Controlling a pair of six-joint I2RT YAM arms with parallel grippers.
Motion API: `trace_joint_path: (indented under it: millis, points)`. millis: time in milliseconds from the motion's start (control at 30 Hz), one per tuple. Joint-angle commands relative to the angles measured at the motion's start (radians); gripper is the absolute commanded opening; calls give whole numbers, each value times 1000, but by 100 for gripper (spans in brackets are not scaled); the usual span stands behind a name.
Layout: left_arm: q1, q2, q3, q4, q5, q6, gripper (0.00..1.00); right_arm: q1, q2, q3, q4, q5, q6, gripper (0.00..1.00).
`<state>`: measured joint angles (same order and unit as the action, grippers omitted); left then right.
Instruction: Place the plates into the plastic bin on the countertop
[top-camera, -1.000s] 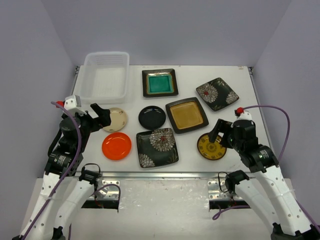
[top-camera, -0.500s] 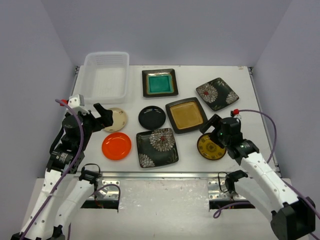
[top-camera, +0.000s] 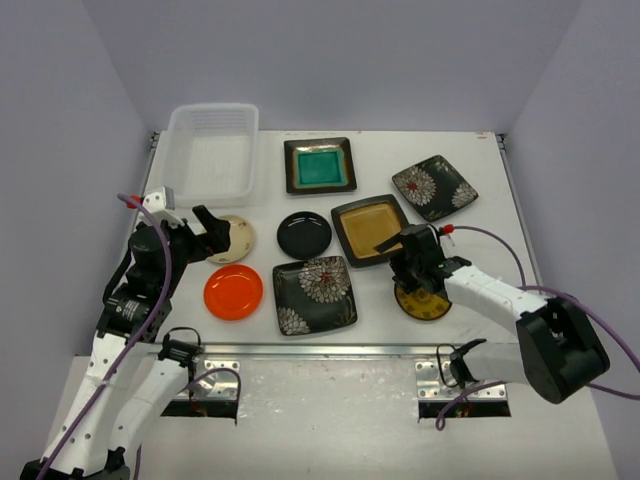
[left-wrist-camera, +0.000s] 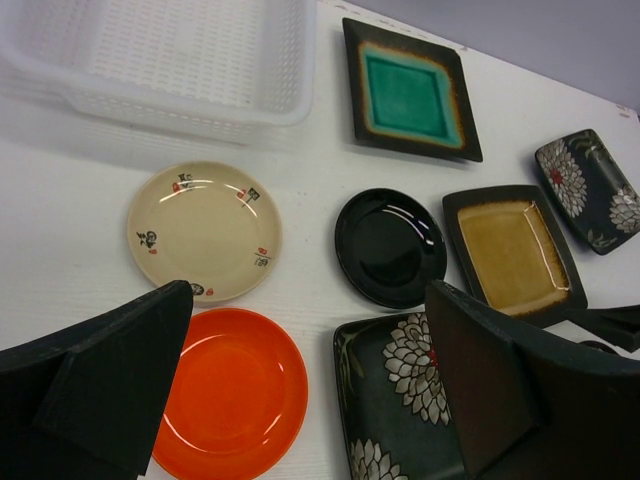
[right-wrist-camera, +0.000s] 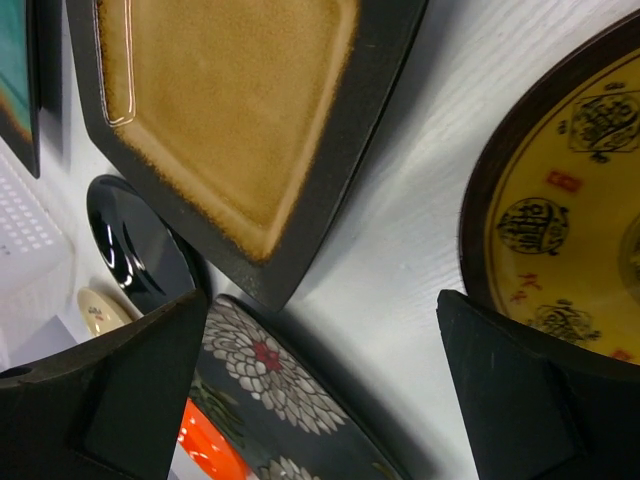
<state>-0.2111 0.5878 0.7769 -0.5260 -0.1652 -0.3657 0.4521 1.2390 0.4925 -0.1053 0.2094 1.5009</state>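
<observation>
Top view: all eight plates lie flat on the countertop (top-camera: 480, 150). None is in the bin (top-camera: 213, 112), which stands at the far left corner. The left gripper (top-camera: 215, 230), jaws wide apart and holding nothing, hangs at the cream plate (left-wrist-camera: 205, 230) and hides its left part from above. The left wrist view shows that plate whole, with the orange plate (left-wrist-camera: 235, 390) just nearer and the black plate (left-wrist-camera: 390, 247) to its right. The right gripper (right-wrist-camera: 320, 310), jaws likewise wide and empty, sits low between the amber plate (right-wrist-camera: 230, 110) and the yellow plate (right-wrist-camera: 560, 240). The top view hides part of the yellow plate under it, while the right wrist view shows bare countertop between the fingers. Contact with either plate cannot be told. The teal plate (top-camera: 320, 165) and far floral plate (top-camera: 434, 187) lie at the back, and the near floral plate (top-camera: 314, 294) lies front centre. The yellow plate is cut off in the right wrist view, and the near floral plate in both wrist views.
</observation>
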Motion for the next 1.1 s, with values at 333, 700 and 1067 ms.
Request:
trace_joint_path:
  millis: [333,700,1067]
  points:
    - [-11,7,-1,55,29,18,100,56,249,87,61,150,291,86]
    - [-17,15,-2,58,44,21,100,29,361,-44,302,185,384,63]
    - [-19,20,-2,60,44,24,100,27,384,-159,560,193,358,30]
